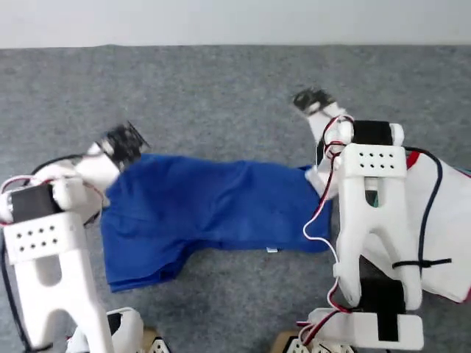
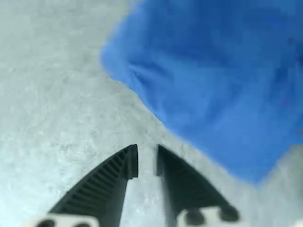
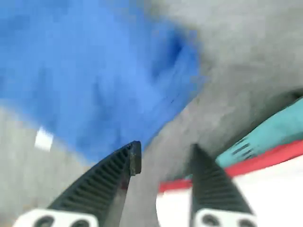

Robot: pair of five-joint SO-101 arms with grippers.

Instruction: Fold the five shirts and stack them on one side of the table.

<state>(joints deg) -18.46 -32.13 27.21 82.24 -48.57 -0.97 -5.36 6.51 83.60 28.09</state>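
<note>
A blue shirt (image 1: 213, 202) lies spread and partly folded across the middle of the grey table (image 1: 221, 88). My left gripper (image 1: 125, 141) hovers at the shirt's far left corner. In the left wrist view, my left gripper (image 2: 147, 153) is open by a narrow gap over bare table, just off the blue shirt's (image 2: 213, 71) edge, holding nothing. My right gripper (image 1: 313, 101) hangs at the shirt's right end. In the right wrist view, my right gripper (image 3: 165, 153) is open and empty beside the blue shirt (image 3: 85, 71).
A pile of other shirts (image 1: 441, 220), white on top with red and teal edges, lies at the table's right side under the right arm. It shows as white cloth (image 3: 246, 194) with a red edge (image 3: 270, 158) and teal (image 3: 270, 132) in the right wrist view.
</note>
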